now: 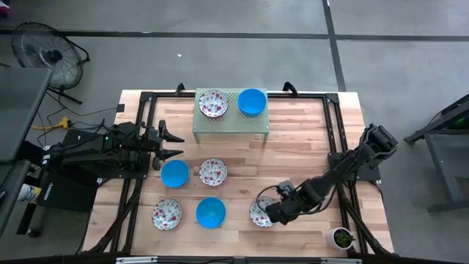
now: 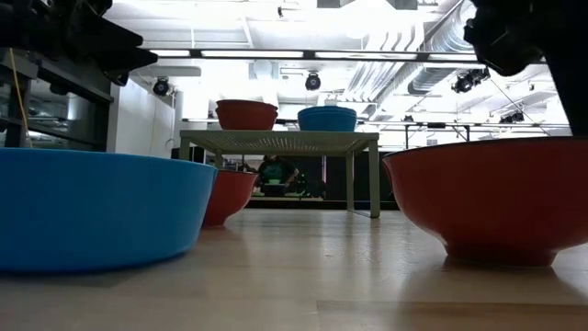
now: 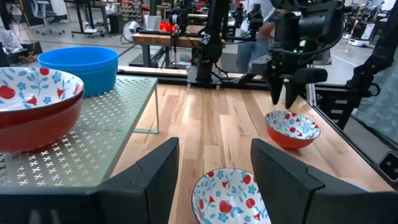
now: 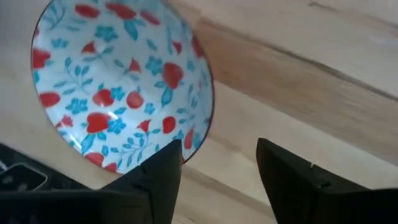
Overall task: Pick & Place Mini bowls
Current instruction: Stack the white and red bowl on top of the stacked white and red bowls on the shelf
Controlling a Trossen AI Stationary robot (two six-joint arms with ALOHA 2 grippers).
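Right under the right gripper sits a floral mini bowl, white inside with red and blue flowers, resting on the wooden table near its front edge. The gripper's two dark fingers are spread apart with nothing between them, hanging just over the bowl's rim. From the far side you can see the same gripper poised above that bowl, not touching it.

Four more bowls lie on the table to the left of it: a blue bowl beside it, a floral one farther along the front, and behind them another blue bowl next to a second floral bowl.

Up on the pale green perforated rack at the back stand a floral bowl and a blue bowl, side by side.

Off at the table's left edge the left gripper waits, fingers open and empty, just behind the nearer blue bowl.
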